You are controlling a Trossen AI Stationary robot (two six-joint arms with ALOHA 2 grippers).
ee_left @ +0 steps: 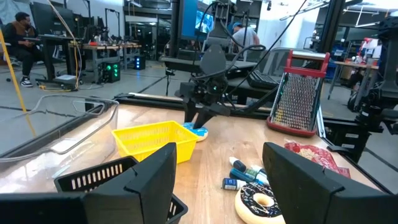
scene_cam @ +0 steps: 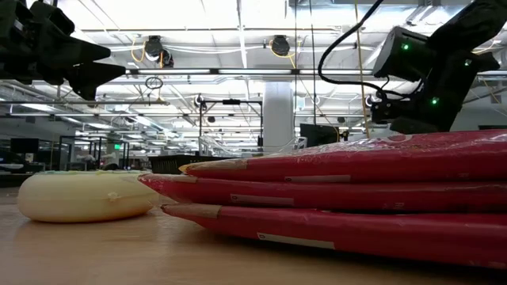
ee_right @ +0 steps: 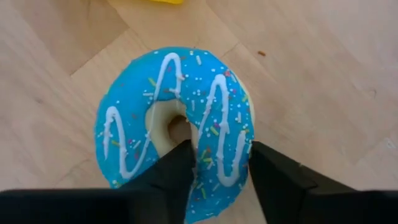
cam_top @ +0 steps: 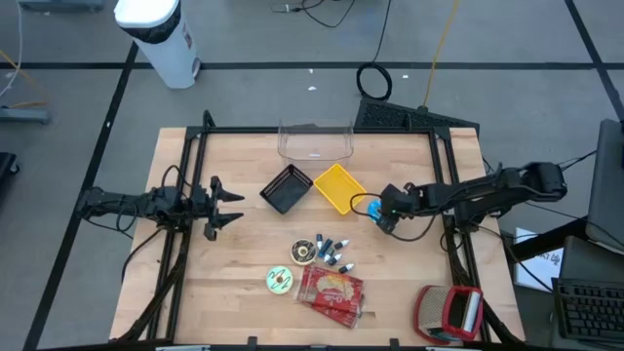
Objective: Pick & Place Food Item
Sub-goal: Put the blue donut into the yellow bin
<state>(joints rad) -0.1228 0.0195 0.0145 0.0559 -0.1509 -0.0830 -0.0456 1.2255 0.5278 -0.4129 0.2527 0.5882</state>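
Beside the yellow tray, a blue donut with white zigzag icing and sprinkles lies flat on the table. Its ring is straddled by the right gripper, fingers pinching it. The left gripper, fingers spread, is held apart near the black tray.

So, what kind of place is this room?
Probably a robotics lab or workshop: desks with computers behind the wooden table, a ceiling with pipes, and a person seated there.
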